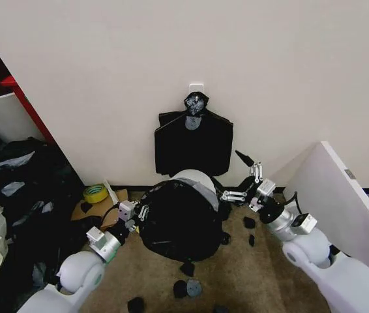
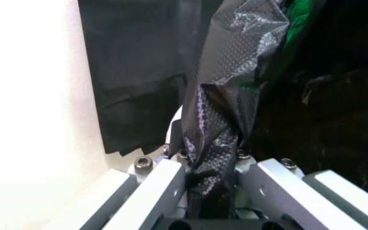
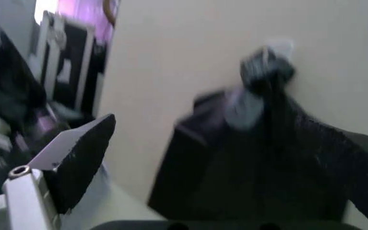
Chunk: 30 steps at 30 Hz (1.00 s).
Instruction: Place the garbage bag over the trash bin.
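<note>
We see the garbage bag (image 1: 178, 218) draped over most of the trash bin (image 1: 201, 179), whose white rim is bare only at the wall side. The left gripper (image 1: 135, 212) pinches a twisted fold of bag film between closed fingers (image 2: 161, 184) at the bin's left. The right gripper (image 1: 246, 176), jaws spread and empty, hovers beside the rim. We judge the fitting step underway; next, the film needs stretching over the bare rim. The bin's contents are hidden.

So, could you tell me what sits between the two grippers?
In the head view, the trash bin, draped in the garbage bag, sits between left gripper and right gripper.
</note>
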{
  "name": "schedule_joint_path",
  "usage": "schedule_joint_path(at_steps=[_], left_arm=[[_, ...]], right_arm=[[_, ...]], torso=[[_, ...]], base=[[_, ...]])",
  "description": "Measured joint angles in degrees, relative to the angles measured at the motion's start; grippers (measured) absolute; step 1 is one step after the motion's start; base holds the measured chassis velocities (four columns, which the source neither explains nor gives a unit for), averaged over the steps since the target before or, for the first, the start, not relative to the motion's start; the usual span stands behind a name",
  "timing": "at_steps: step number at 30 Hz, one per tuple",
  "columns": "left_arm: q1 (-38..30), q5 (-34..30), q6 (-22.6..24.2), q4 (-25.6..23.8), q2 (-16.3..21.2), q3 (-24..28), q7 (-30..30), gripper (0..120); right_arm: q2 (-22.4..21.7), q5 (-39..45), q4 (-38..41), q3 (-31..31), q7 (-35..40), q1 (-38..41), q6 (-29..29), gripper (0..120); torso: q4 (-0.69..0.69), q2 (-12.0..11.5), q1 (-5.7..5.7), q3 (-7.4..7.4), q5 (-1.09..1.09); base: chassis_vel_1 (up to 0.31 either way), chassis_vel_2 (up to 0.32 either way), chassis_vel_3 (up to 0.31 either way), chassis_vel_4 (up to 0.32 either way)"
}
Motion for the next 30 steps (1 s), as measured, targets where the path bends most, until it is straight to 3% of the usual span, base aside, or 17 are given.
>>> schedule_joint_path(at_steps=[5, 13, 22, 30], left_arm=[[-0.43, -0.37, -0.17, 0.07, 0.14, -0.49, -0.07, 0], [-0.58, -0.76, -0.02, -0.20, 0.29, -0.80, -0.62, 0], [0.39, -1.05, 0.13, -2.41, 0.48, -1.89, -0.79, 0], [0.83, -1.65, 0.37, -3.60, 0.24, -2.34, -0.18, 0]], right_arm=[[0.79, 0.21, -1.85, -0.05, -2.26, -1.46, 1.19, 100], [1.99, 1.91, 1.51, -3.03, -1.72, -3.49, 0.29, 100], [2.25, -5.68, 3.18, -5.90, 10.76, -3.68, -8.44, 100], [2.99, -8.58, -0.85, -5.64, 12.52, -2.56, -6.38, 100]], torso=[[-0.01, 0.00, 0.00, -0.01, 0.00], [0.00, 0.00, 0.00, -0.01, 0.00], [0.00, 0.00, 0.00, -0.01, 0.00], [0.00, 0.01, 0.00, -0.01, 0.00]], base=[[0.000, 0.000, 0.000, 0.000], [0.000, 0.000, 0.000, 0.000], [0.000, 0.000, 0.000, 0.000], [0.000, 0.000, 0.000, 0.000]])
